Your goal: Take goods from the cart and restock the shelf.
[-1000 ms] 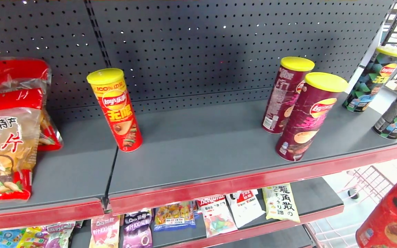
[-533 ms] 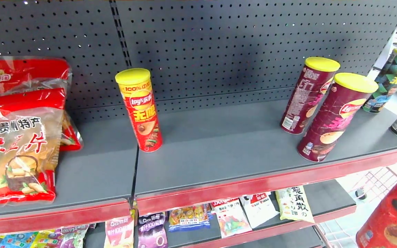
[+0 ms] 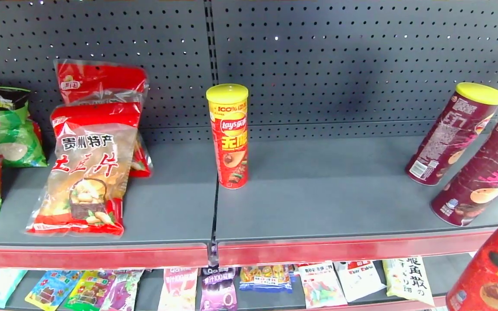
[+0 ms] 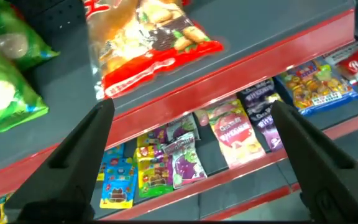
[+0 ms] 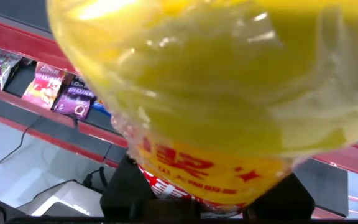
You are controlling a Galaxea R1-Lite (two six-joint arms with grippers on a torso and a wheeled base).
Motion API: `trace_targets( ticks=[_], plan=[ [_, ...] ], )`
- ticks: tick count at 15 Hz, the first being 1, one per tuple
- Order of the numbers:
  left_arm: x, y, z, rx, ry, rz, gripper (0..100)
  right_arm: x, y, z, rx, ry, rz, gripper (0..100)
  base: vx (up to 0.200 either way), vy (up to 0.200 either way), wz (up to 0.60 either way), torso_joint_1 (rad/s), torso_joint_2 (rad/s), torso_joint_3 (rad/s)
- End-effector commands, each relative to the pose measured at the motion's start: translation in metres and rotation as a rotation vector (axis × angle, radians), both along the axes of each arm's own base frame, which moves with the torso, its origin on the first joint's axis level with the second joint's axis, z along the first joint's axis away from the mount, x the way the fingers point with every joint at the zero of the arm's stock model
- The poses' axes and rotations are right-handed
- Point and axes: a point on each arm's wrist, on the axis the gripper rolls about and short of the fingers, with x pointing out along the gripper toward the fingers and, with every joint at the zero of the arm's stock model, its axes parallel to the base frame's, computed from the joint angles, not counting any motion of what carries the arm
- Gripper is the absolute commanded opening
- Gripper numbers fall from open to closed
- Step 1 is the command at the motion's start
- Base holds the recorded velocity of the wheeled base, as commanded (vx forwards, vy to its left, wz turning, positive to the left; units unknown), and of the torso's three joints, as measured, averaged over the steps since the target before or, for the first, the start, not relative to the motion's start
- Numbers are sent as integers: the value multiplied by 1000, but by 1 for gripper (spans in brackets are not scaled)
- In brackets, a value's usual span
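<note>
The red chip can (image 3: 489, 276), low on the right before the shelf (image 3: 318, 203), is held tight in the right gripper (image 5: 210, 193) and should be set down upright beside the 1 matching can (image 3: 228, 136) there, while the left gripper (image 4: 194, 155) hangs wide open.

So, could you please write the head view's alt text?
A red chip can stands upright on the shelf, snack bags to its left, two maroon cans to its right. A second red can shows at lower right.
</note>
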Motion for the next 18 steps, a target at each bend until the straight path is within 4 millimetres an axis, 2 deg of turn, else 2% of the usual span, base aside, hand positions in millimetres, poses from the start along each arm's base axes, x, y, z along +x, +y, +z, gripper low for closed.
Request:
trace_targets(
  ticks=[1, 5, 8, 9, 10, 11, 12, 14, 16, 18],
  plan=[
    [1, 0, 0, 19, 1, -5, 100, 0, 0, 2, 2, -9, 4, 0, 0, 0, 0, 0, 0, 0],
    [18, -6, 9, 39, 78, -83, 100, -2, 1, 8, 27, -64, 63, 0, 0, 0, 0, 0, 0, 0],
    [50, -18, 42, -10, 142, -224, 100, 3, 3, 16, 38, -99, 74, 0, 0, 0, 0, 0, 0, 0],
    [74, -31, 61, -116, 211, -350, 100, 3, 3, 14, 50, -86, 105, 0, 0, 0, 0, 0, 0, 0],
    [86, -39, 69, -189, 256, -433, 100, 3, 4, 13, 55, -85, 124, 0, 0, 0, 0, 0, 0, 0],
    [109, -50, 86, -248, 265, -498, 100, 3, 5, 15, 71, -83, 150, 0, 0, 0, 0, 0, 0, 0],
    [130, -63, 90, -246, 279, -537, 100, 4, 5, 16, 75, -83, 155, 0, 0, 0, 0, 0, 0, 0],
    [163, -79, 92, -241, 273, -548, 100, 8, 5, 19, 83, -74, 151, 0, 0, 0, 0, 0, 0, 0],
    [182, -94, 87, -207, 279, -555, 100, 9, 5, 19, 88, -67, 145, 0, 0, 0, 0, 0, 0, 0],
    [222, -117, 84, -209, 200, -583, 100, 9, 5, 18, 104, -57, 140, 0, 0, 0, 0, 0, 0, 0]
  ],
)
